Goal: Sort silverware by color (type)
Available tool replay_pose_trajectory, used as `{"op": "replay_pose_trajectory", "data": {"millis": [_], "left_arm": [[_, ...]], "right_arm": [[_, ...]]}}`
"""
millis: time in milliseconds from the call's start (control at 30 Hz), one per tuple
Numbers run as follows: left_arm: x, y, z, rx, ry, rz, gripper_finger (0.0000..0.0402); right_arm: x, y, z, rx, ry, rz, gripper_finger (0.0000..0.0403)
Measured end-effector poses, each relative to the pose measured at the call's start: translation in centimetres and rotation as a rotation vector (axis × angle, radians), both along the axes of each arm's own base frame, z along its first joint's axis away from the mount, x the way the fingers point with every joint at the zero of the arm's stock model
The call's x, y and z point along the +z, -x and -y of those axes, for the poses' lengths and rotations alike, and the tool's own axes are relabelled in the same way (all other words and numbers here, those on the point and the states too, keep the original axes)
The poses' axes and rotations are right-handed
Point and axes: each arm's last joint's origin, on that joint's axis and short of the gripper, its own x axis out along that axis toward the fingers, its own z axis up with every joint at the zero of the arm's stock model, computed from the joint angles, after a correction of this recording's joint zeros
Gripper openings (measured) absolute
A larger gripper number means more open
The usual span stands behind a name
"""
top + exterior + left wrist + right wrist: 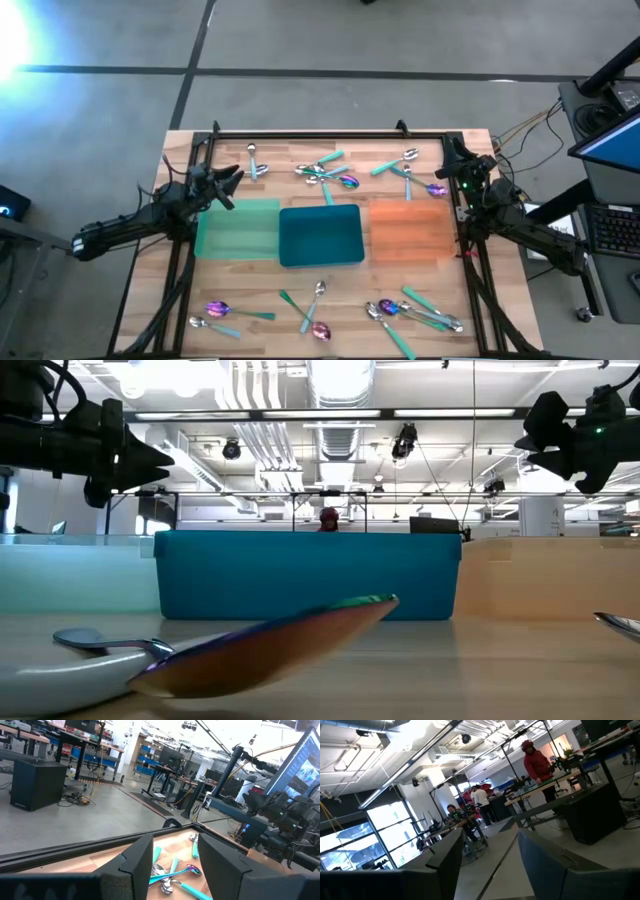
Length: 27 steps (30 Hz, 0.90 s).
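Well apart: silverware [325, 175], jaws.

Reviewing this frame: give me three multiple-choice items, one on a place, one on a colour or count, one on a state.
1. Where does the teal tray sit?
A. between the green tray and the orange tray
B. at the table's far edge
C. on top of the orange tray

2. How many trays lie on the table?
A. two
B. three
C. five

3. What do the trays hold?
A. all the spoons
B. only purple spoons
C. nothing; the spoons lie on the wood around them

Answers: 1 A, the high view shows it in the middle of the row. 2 B, green, teal and orange are the only trays. 3 C, all three tray floors show bare from above.
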Motion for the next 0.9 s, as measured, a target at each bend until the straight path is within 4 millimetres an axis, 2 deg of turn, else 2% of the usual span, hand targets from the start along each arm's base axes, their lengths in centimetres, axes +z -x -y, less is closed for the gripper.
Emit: {"op": "replay_pose_trajectory", "data": {"millis": [267, 500, 800, 900], "left_arm": [[0.0, 0.0, 0.0, 0.0, 0.0, 0.0, 0.0141], [0.0, 0.0, 0.0, 0.0, 0.0, 0.0, 0.0141], [0.0, 0.0, 0.0, 0.0, 0.0, 0.0, 0.0141], [0.0, 0.0, 0.0, 0.0, 0.0, 0.001, 0.0141]], "right_arm": [[0.0, 0.0, 0.0, 0.02, -0.024, 0.066, 0.0183], [0.0, 0.0, 0.0, 0.068, -0.075, 0.195, 0.0183], [0.2, -0.3, -0.2, 0.177, -0.052, 0.158, 0.0183], [1.4, -0.2, -0.2, 0.172, -0.02, 0.133, 0.0183]]}}
